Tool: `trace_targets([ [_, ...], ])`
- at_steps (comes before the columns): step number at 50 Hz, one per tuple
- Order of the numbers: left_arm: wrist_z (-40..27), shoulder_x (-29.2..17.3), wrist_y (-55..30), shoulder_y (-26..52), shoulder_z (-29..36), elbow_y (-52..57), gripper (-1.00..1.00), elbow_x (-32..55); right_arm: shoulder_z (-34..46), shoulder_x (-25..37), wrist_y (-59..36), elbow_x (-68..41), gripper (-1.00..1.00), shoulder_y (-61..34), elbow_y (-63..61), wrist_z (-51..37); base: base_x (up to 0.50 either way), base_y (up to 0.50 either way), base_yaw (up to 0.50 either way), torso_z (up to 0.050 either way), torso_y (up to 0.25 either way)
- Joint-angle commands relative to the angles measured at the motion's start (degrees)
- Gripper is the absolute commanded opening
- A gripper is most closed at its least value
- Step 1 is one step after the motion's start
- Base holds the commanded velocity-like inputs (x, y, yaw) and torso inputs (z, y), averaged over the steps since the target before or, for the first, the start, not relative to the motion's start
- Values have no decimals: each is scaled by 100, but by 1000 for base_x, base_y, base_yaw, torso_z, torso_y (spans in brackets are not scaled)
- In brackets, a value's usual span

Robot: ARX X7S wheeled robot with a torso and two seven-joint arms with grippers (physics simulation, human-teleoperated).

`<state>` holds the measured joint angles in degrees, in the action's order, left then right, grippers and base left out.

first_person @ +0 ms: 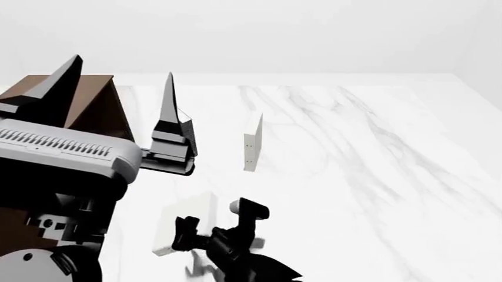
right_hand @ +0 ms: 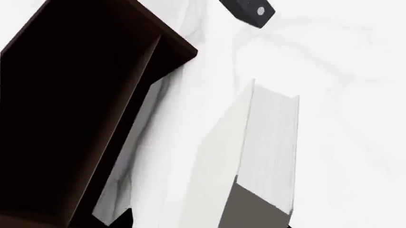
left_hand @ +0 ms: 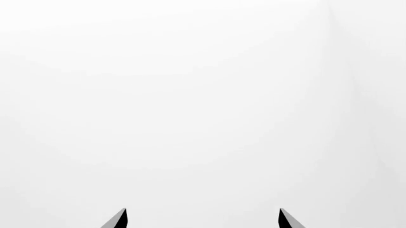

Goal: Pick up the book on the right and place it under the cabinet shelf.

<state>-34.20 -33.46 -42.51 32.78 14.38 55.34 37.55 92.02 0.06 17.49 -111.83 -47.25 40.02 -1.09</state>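
From my head camera, my left claw (first_person: 117, 88) is raised close to the lens, its two dark pointed fingers spread wide apart with nothing between them. Behind it stands the dark brown cabinet (first_person: 98, 108), mostly hidden by my left arm. Lower down, my right claw (first_person: 218, 226) is clamped on the off-white book (first_person: 184, 226), which sits just above the white marbled counter (first_person: 377, 164), near the cabinet's right side. Further back on the counter a thin white book (first_person: 252, 143) stands upright on its edge, well apart from the one I grasp.

My left wrist camera shows only blank white and the two tips of my left claw (left_hand: 203, 219), set far apart and empty.

My right wrist camera looks along the book (right_hand: 254, 156), its pale cover and grey page block filling the middle, tilted over the counter (right_hand: 355, 71). Beside it is the open cabinet (right_hand: 76, 95), its inside dark; the cabinet shelf (right_hand: 120, 128) shows as a board edge within it. The book is outside the cabinet, just beside its opening.
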Motion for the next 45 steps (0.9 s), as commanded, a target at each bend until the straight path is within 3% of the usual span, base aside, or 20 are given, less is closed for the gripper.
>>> trace_targets([
  [1, -71, -30, -21, 41, -24, 52, 100, 98, -122, -5, 34, 1197, 100, -199, 59, -621, 0, 0, 0, 0, 0],
  [17, -130, -44, -12, 122, 16, 26, 100, 156, -137, 39, -369, 2241, 100, -555, 99, -1668, 0, 0, 0, 0, 1],
  [39, -259, -69, -95, 285, 72, 87, 100, 316, 222, 1454, -684, 2910, 100, -1315, -2038, -3340, 0, 0, 0, 0, 0],
  [45, -217, -11, 71, 183, 90, -67, 100, 284, 253, 2032, -804, 3137, 100, -1763, -3104, -3746, 0, 0, 0, 0, 0],
])
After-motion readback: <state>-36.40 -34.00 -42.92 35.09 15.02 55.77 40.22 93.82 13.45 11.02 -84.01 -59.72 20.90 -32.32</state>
